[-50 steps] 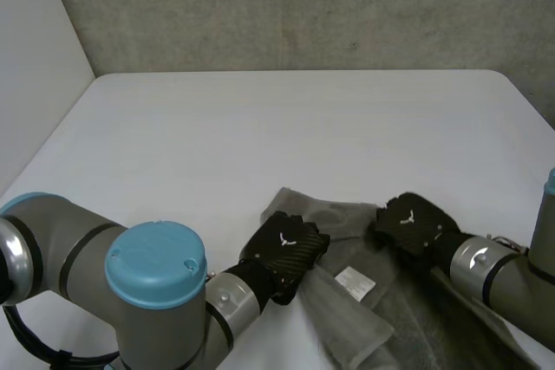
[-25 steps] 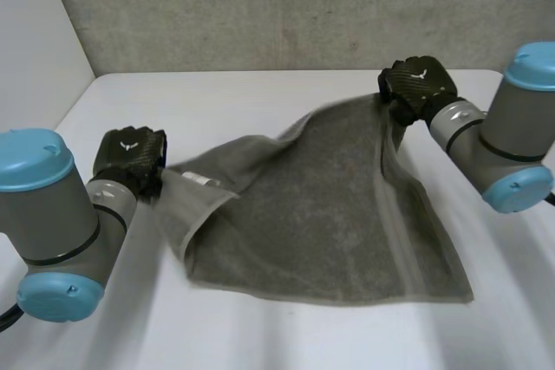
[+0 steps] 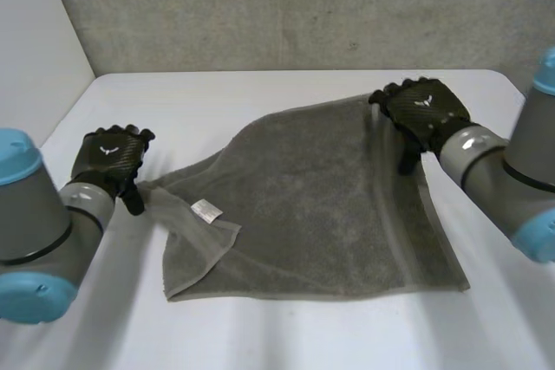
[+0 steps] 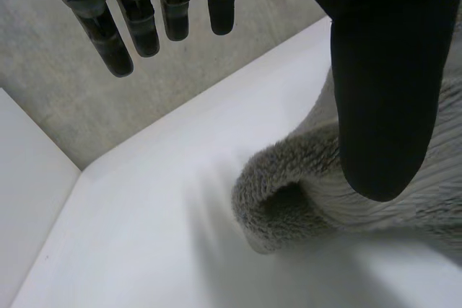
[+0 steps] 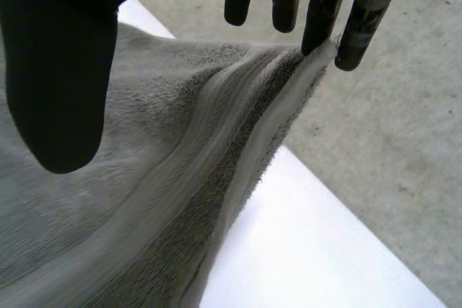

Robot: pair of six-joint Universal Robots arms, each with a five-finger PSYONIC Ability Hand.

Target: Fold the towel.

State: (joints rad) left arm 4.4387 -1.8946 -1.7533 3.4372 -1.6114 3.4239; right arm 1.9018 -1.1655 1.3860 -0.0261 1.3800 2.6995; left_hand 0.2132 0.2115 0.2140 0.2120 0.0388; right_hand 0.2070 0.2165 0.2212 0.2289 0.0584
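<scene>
The grey towel (image 3: 321, 197) lies spread on the white table (image 3: 260, 93), its left part rumpled and turned over so that a white label (image 3: 206, 209) shows. My left hand (image 3: 108, 160) hovers at the towel's left corner, open. In the left wrist view its fingers (image 4: 123, 27) are straight and the curled towel corner (image 4: 289, 200) lies below the thumb (image 4: 379, 84), free of it. My right hand (image 3: 425, 110) is at the far right corner, open with spread fingers (image 5: 317, 19). That corner of the towel (image 5: 216, 142) still rises to touch its fingertips.
A concrete wall (image 3: 303, 6) stands behind the table's far edge. A white side panel (image 3: 35, 58) borders the table on the left. Bare table lies beyond the towel and in front of it.
Both hands carried the towel up from the near edge and spread it out. In the last half second their fingers straightened off the corners and the towel settled flatter on the table.
</scene>
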